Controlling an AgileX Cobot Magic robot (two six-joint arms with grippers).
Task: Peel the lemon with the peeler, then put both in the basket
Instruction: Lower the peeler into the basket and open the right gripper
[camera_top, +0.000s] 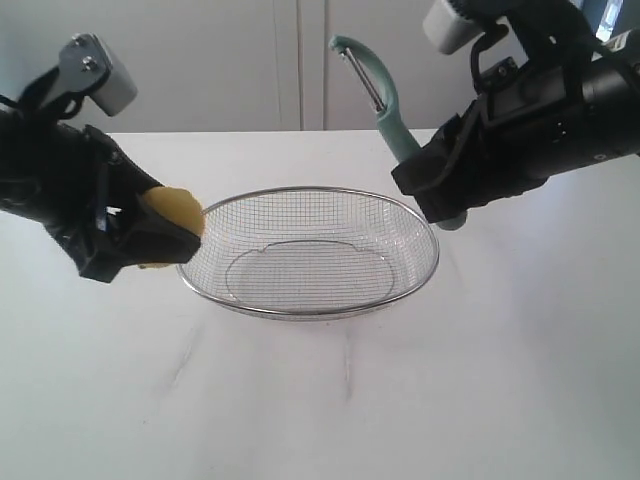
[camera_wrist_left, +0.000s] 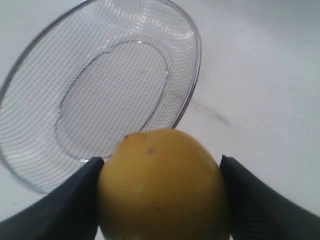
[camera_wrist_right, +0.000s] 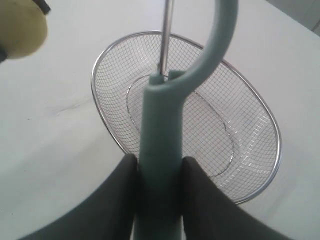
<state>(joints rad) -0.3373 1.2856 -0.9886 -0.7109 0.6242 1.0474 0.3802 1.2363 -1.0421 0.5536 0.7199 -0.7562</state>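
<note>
Here the left gripper (camera_top: 160, 238) held the lemon (camera_top: 180, 208) pinched between its two dark fingers (camera_wrist_left: 60, 210), just beside the left rim of the basket (camera_top: 330, 314) and above the white table (camera_top: 500, 390). The right gripper (camera_top: 430, 190) was closed on the handle of the peeler (camera_top: 388, 110), one finger pressed on each side, so the head with the metal blade pointed up, away from the hand. The two things were well apart, on opposite sides of the empty basket. I think this holding was chosen so that the fruit was fixed firmly and the blade was free to meet it over the basket. No peeled place was visible on the skin.
</note>
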